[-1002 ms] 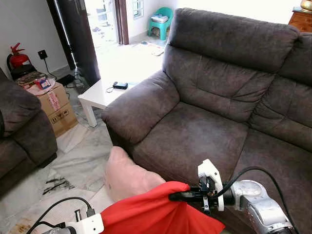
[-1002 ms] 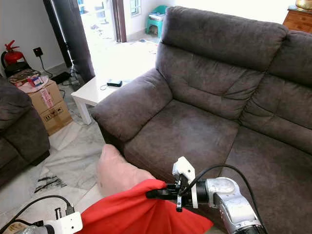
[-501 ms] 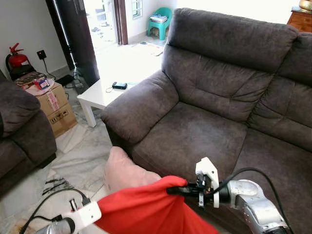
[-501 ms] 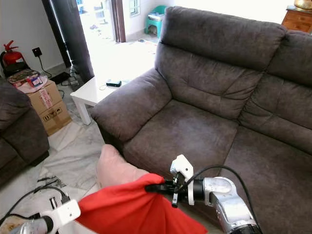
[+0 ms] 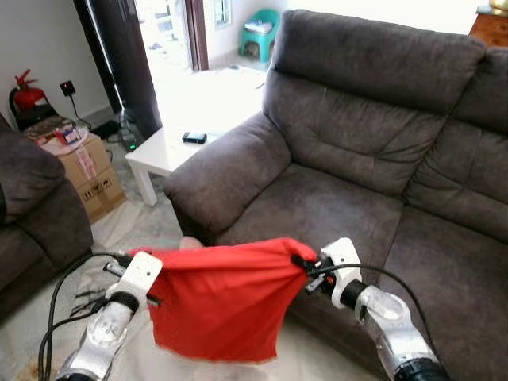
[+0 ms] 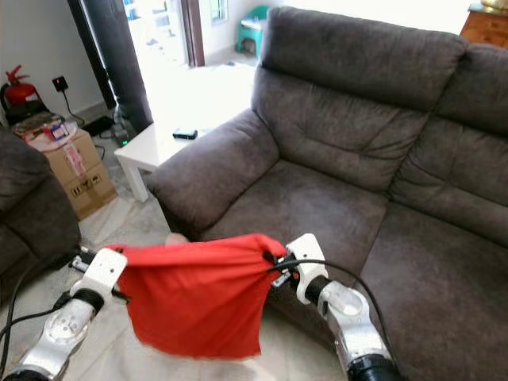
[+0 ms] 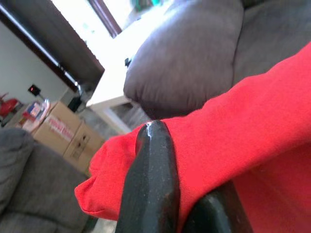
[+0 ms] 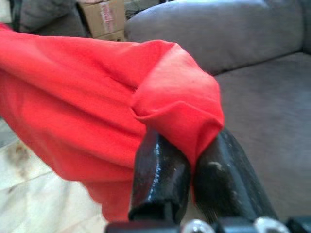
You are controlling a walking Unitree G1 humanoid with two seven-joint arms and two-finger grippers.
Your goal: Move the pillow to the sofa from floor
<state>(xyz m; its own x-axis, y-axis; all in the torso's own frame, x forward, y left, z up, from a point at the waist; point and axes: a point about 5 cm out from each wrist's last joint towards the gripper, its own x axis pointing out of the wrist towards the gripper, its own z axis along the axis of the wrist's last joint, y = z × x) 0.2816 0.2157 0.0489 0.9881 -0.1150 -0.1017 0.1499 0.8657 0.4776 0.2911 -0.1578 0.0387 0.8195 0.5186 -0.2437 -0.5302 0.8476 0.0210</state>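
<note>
Eye views: red cloth point(image 5: 218, 298) hangs stretched between left gripper point(image 5: 149, 255) and right gripper point(image 5: 300, 263), before the sofa point(image 5: 341, 206) seat's front edge. Wrist views: each gripper is clenched on a cloth corner.

I lifted the red pillow point(image 5: 218, 298) right up off the floor; the left point(image 5: 152, 255) gripper rose and both grippers spread apart, so it hung stretched between them, covering the pink cushion.

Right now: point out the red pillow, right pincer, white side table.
red pillow point(image 5: 218, 298), left eye view, middle of hanging fabric
right pincer point(image 5: 299, 261), left eye view, fingertips at the fabric corner
white side table point(image 5: 163, 155), left eye view, bare top
</note>
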